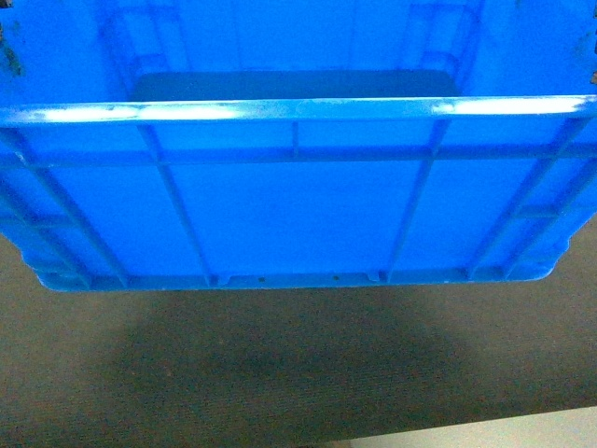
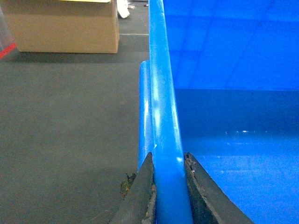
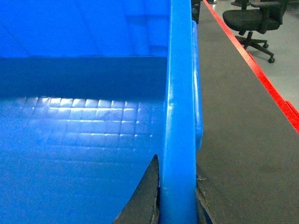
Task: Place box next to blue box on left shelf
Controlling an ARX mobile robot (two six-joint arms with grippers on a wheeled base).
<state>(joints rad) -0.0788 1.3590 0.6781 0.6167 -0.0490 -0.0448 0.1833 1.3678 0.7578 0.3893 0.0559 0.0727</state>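
You have the blue crate [image 1: 298, 205] clamped at both side rims and held up in front of the robot, so the step in hand is the carry; the placing is not yet begun.

In the left wrist view, the left gripper [image 2: 169, 186] is closed on the crate's left rim: one dark finger presses the outer face and the other the inner face, with the thick blue lip running away toward 12 o'clock between them. The right wrist view mirrors this. The right gripper [image 3: 176, 196] pinches the right rim, its inner finger [image 3: 147, 196] plainly against the wall and the outer one only partly in frame.

In the head view the crate fills everything from 9 to 3 o'clock. Its near wall and ribs face the camera and its bottom edge looks to hang clear of the dark carpeted floor [image 1: 298, 373], with a shadow beneath. The crate looks empty; its smooth floor shows bare.

Neither the shelf nor the other blue box shows in any view, so you cannot yet judge the drop spot. Off at 11 o'clock in the left wrist view sits a cardboard box [image 2: 65, 25]; at 1 o'clock in the right wrist view are a black office chair [image 3: 252, 23] and a red floor stripe [image 3: 261, 79].

Next, I judge you need to turn the base toward the left shelf, keeping both grips level so the crate does not twist, and find the neighbouring box before lowering.
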